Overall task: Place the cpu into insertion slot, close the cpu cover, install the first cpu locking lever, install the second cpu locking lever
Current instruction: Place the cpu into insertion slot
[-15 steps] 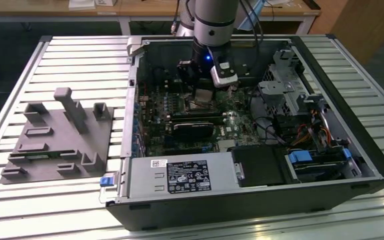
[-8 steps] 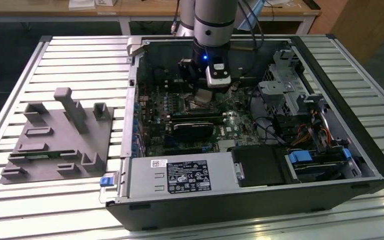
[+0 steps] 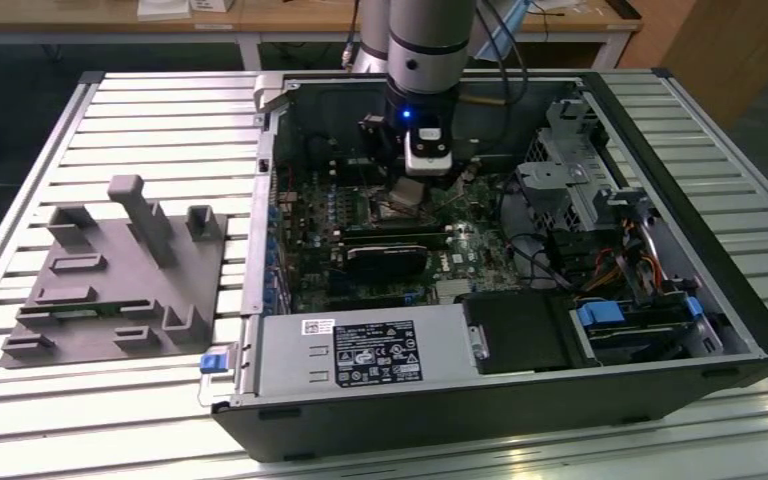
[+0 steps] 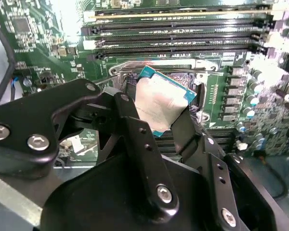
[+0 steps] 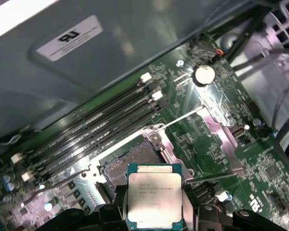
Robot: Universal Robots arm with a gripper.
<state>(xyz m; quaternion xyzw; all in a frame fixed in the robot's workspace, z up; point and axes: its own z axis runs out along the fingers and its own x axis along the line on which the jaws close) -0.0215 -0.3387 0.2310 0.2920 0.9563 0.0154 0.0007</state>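
Reading from the exterior view's left: grey fixture (image 3: 117,270), then inside the case (image 3: 491,410) the gripper (image 3: 408,193) clamped on the cpu (image 5: 154,199), just above the bare insertion slot (image 5: 127,163), cpu cover (image 5: 224,144) swung open; I judge the chip sits skewed, so placing calls for squaring corners to the rim.

The insertion slot (image 5: 127,160) lies uncovered beneath the claw (image 5: 154,209) gripping the cpu (image 5: 154,195). The cpu cover (image 5: 221,139) is swung aside. Memory slots (image 5: 96,127) run alongside.
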